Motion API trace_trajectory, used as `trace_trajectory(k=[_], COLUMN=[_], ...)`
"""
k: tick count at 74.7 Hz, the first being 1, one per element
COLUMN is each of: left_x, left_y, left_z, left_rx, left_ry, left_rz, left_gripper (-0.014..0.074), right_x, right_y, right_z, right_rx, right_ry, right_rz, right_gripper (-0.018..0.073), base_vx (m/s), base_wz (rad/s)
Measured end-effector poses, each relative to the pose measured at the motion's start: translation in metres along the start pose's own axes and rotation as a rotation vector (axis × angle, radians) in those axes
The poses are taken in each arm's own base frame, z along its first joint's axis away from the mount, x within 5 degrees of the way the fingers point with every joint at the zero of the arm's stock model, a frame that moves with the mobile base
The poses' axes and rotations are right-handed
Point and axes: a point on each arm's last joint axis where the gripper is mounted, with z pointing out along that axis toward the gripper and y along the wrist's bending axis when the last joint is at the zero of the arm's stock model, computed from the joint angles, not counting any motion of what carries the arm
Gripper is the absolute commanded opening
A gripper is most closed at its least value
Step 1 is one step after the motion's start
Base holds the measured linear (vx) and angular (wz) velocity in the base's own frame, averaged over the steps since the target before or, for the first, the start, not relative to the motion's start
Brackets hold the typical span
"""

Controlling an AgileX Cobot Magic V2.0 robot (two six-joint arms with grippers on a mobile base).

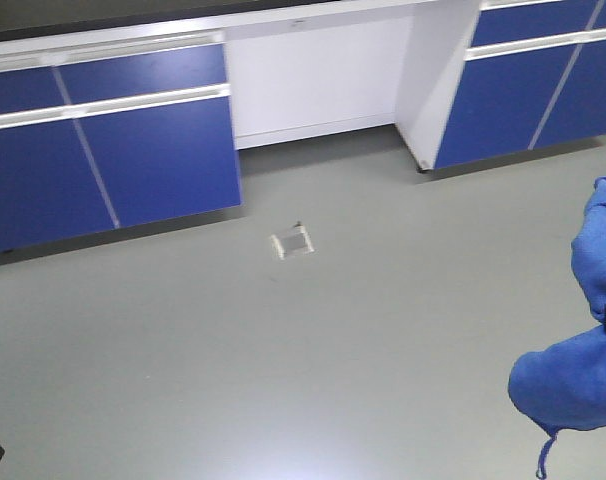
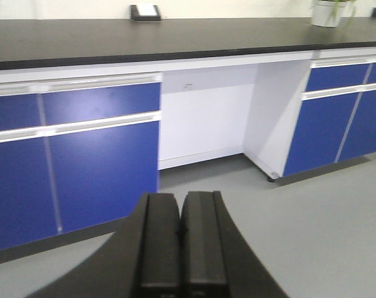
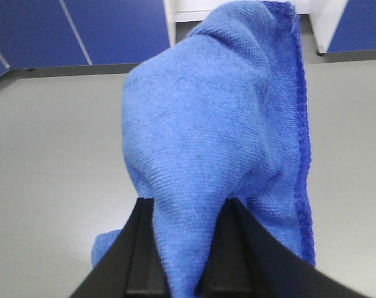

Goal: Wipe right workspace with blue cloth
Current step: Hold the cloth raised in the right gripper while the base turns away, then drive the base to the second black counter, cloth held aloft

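We see the right fingers (image 3: 141, 254) closed on the blue cloth (image 3: 213, 136); the cloth is pinched between them and rises beyond the fingertips in one big soft fold; its darker hem runs down the right side of the fingers, and a small corner hangs out at their left. In the front-facing view the blue cloth (image 1: 581, 375) hangs in the air over the grey floor (image 1: 283, 350), with its thin loop (image 1: 545, 455) dangling below it; it touches no surface that we can see. The left fingers (image 2: 160, 239) are pressed together, with only a thin line between them, and they hold nothing. Well ahead of the left fingers, and lower than them, stands the black table (image 2: 175, 40); a small black box (image 2: 144, 11) with a white plate sits at its far edge, almost straight ahead of the fingers and slightly to the left; a white pot (image 2: 327, 12) stands far to their right. Under the table there are blue cabinet doors (image 2: 101, 161) on both sides; a white open recess (image 2: 200, 124) lies straight ahead of the left fingers. The cloth is well apart from the table. A small square plate (image 1: 292, 242) lies in the floor.
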Motion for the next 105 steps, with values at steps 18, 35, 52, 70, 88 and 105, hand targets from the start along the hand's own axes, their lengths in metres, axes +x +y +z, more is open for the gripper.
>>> trace_trajectory(k=[18,35,52,70,88,105], left_x=[0.0,0.0,0.0,0.0,0.0,0.0], left_y=[0.0,0.0,0.0,0.0,0.0,0.0], left_z=[0.0,0.0,0.0,0.0,0.0,0.0], left_rx=[0.0,0.0,0.0,0.0,0.0,0.0], left_ry=[0.0,0.0,0.0,0.0,0.0,0.0], left_rz=[0.0,0.0,0.0,0.0,0.0,0.0], left_gripper=[-0.0006,-0.0006,-0.0006,-0.0006,-0.0006,-0.0006], right_x=[0.002,0.006,0.009,0.011,0.011,0.011], right_y=[0.0,0.002,0.002,0.003,0.003,0.003], right_z=[0.0,0.0,0.0,-0.001,-0.001,-0.001], right_rx=[-0.005,-0.018,-0.027,-0.033,-0.033,-0.033], right_ry=[0.018,0.067,0.099,0.119,0.12,0.12], right_rz=[0.0,0.0,0.0,0.0,0.0,0.0], right_gripper=[-0.0001,-0.0001,-0.0001,-0.0001,-0.0001,-0.0001], base_vx=[0.15,0.2,0.23,0.26,0.31,0.37], base_wz=[-0.47,-0.55,-0.6,-0.5,-0.27,-0.05])
